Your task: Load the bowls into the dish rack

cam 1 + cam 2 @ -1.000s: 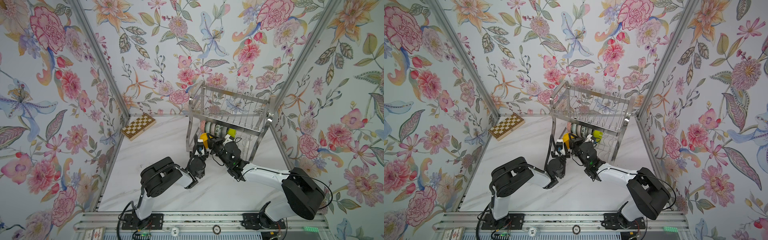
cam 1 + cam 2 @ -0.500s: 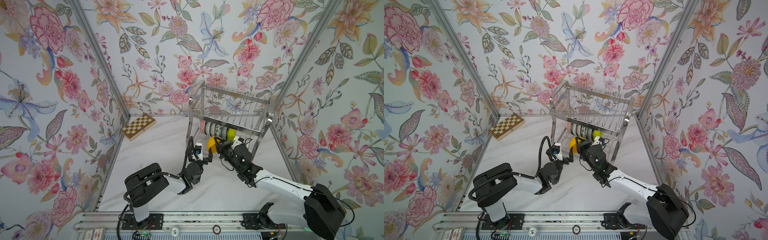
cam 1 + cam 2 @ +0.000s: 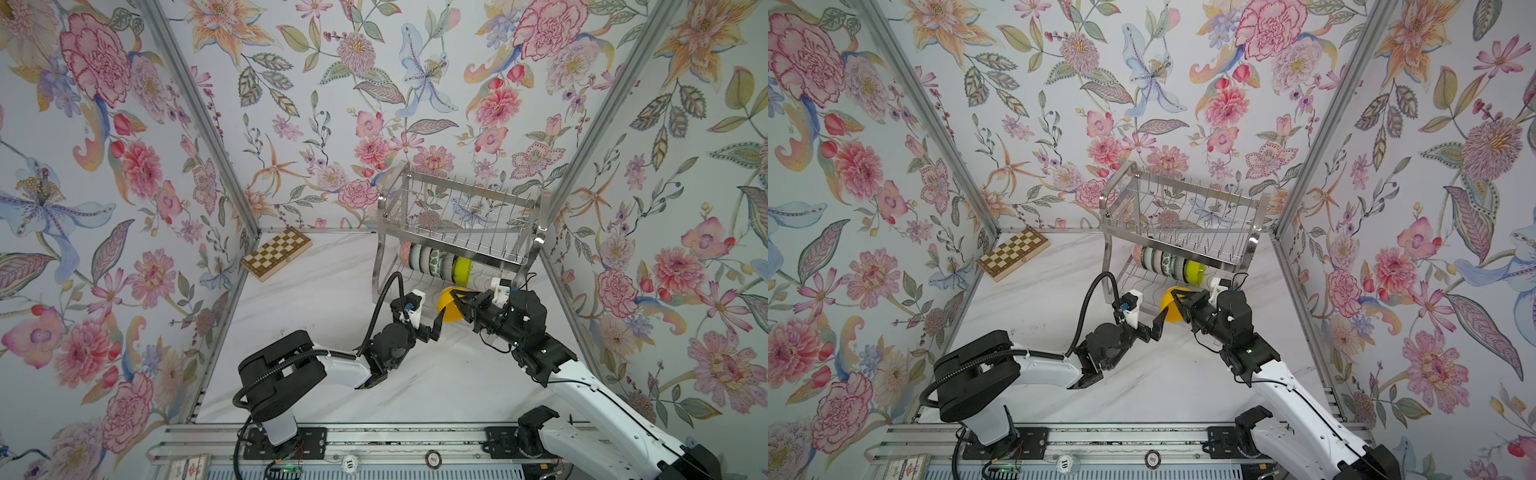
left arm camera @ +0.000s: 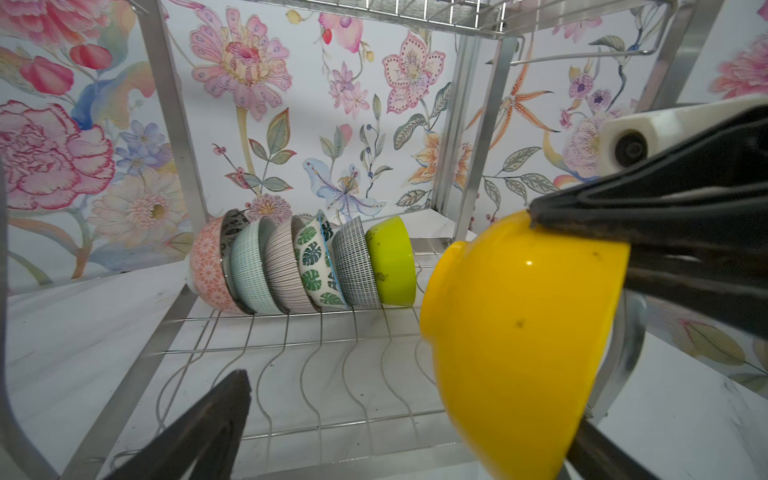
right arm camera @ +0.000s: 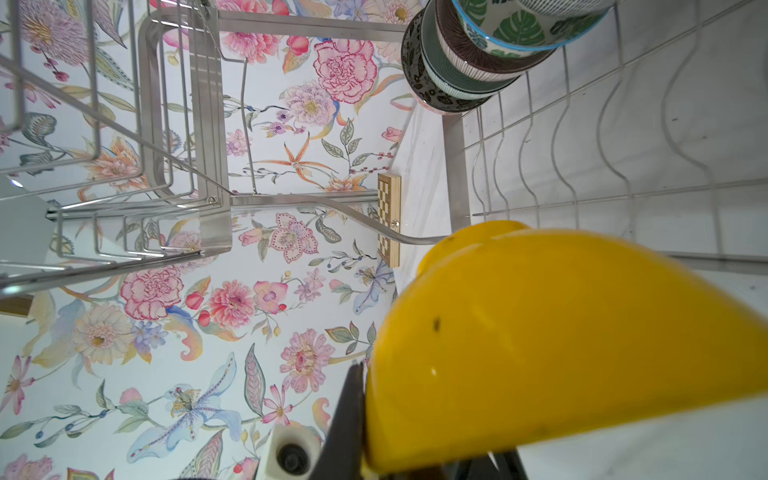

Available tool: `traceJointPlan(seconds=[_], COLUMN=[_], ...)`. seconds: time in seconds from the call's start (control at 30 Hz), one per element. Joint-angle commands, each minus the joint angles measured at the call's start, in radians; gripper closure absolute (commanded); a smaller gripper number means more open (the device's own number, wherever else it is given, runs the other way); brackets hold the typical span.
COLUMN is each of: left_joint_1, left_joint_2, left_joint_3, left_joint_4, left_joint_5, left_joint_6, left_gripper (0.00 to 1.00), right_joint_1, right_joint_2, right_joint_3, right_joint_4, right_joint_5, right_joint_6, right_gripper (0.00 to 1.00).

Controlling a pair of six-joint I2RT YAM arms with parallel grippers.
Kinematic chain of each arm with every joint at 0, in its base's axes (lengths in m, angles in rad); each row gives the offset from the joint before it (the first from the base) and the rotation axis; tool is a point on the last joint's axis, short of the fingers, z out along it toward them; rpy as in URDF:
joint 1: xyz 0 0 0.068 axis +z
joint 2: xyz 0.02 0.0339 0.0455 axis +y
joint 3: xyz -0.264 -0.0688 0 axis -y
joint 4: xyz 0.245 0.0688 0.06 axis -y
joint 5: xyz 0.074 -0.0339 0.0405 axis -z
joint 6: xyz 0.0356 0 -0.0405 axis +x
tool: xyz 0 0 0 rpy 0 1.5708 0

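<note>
The steel dish rack (image 3: 528,266) (image 3: 1250,249) stands at the back right. Several bowls (image 3: 432,262) (image 3: 1167,262) stand on edge in a row on its lower shelf, the lime green bowl (image 4: 392,262) last in the row. My right gripper (image 3: 456,296) (image 3: 1177,297) is shut on the rim of the orange-yellow bowl (image 3: 446,307) (image 3: 1168,311) (image 4: 519,332) (image 5: 561,332), holding it on edge in the air at the front of the lower shelf. My left gripper (image 3: 432,328) (image 3: 1154,326) is open just left of that bowl, holding nothing.
A wooden chessboard (image 3: 276,252) (image 3: 1012,252) lies at the back left corner. The rack's upper basket (image 3: 457,208) overhangs the row of bowls. Wavy wire slots (image 4: 316,365) of the lower shelf lie bare in front of the row. Flowered walls close three sides.
My left gripper has opened, let go of the orange-yellow bowl and drawn back a little. The right gripper keeps the bowl and has carried it slightly rightward.
</note>
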Motion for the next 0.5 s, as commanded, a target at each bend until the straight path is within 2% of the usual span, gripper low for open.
traceJointPlan(seconds=[0.0,0.3,0.47], left_joint_1=[0.081,0.093,0.098], left_joint_2=[-0.081,-0.072,-0.057], left_joint_3=[-0.012,0.012,0.029], left_joint_4=[0.027,0.005,-0.008], left_joint_5=[-0.264,-0.240,-0.232], left_joint_6=[-0.053,-0.063,-0.060], left_gripper=[0.01,0.01,0.01], right_joint_1=[-0.178,-0.451,-0.489], right_joint_2=[-0.039,-0.098,-0.103], right_joint_3=[0.007,0.094,0.105], right_joint_4=[-0.384,-0.650,-0.671], right_joint_5=[0.112,-0.010,-0.022], right_joint_6=[-0.246,-0.422,-0.451], right_gripper=[1.00,0.99,0.99])
